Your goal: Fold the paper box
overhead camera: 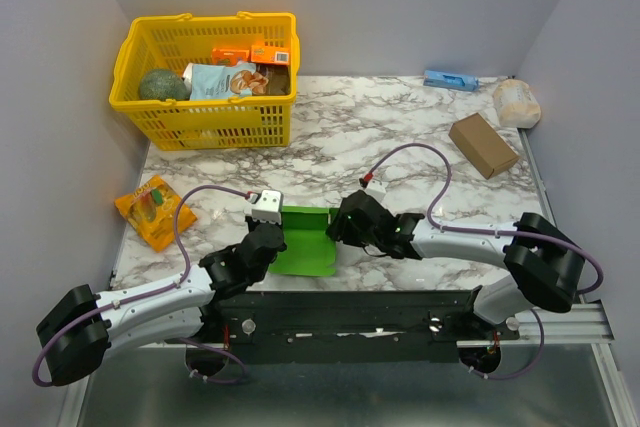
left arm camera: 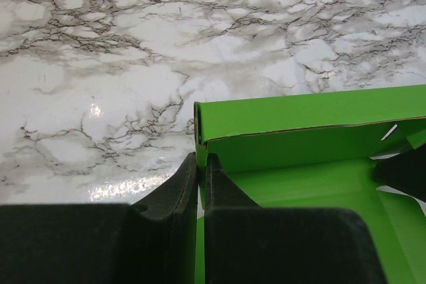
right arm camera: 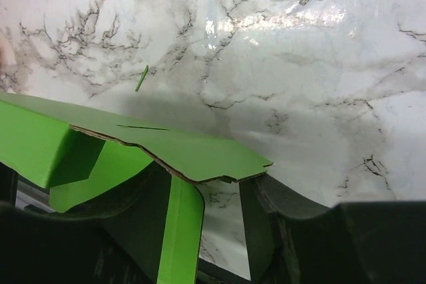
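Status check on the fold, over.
Left pincer shut on paper box wall. Right pincer open, straddling a flap. Box partly folded. Nothing in the way.

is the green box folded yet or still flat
Partly folded: the paper box has one wall bent up along a crease, while the rest lies open, unclosed.

1 high camera looks down from the near side; 2 wrist cameras sit close, sharing the paper box.
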Tool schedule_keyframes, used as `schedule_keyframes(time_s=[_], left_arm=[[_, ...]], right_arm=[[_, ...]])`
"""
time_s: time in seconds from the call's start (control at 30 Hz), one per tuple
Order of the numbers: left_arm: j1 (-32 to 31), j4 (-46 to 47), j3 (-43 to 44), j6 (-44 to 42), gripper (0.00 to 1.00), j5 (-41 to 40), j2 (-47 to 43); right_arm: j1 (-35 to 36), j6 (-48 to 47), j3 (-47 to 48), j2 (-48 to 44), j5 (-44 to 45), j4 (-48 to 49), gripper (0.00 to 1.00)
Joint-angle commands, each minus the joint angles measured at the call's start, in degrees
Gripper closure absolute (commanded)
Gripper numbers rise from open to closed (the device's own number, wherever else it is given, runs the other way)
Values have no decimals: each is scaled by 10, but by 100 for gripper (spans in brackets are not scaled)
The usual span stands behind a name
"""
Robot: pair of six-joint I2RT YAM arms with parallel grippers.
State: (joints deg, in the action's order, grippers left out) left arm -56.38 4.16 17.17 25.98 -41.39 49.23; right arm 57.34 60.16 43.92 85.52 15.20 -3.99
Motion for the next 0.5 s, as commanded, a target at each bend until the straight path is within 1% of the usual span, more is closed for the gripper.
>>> schedule_keyframes(time_s=[0.0,0.2,0.47], left_arm=[[-3,13,5,-1,99,6,-3],[-3,16,10,-8,100,13,13],[-5,17,17,-13,100,19,27]], right_arm=[[-2,-13,19,-1,9,-10,53],[-2,-15,28,-3,4,-7,60],[-2,-31,49,4,8,-1,62]])
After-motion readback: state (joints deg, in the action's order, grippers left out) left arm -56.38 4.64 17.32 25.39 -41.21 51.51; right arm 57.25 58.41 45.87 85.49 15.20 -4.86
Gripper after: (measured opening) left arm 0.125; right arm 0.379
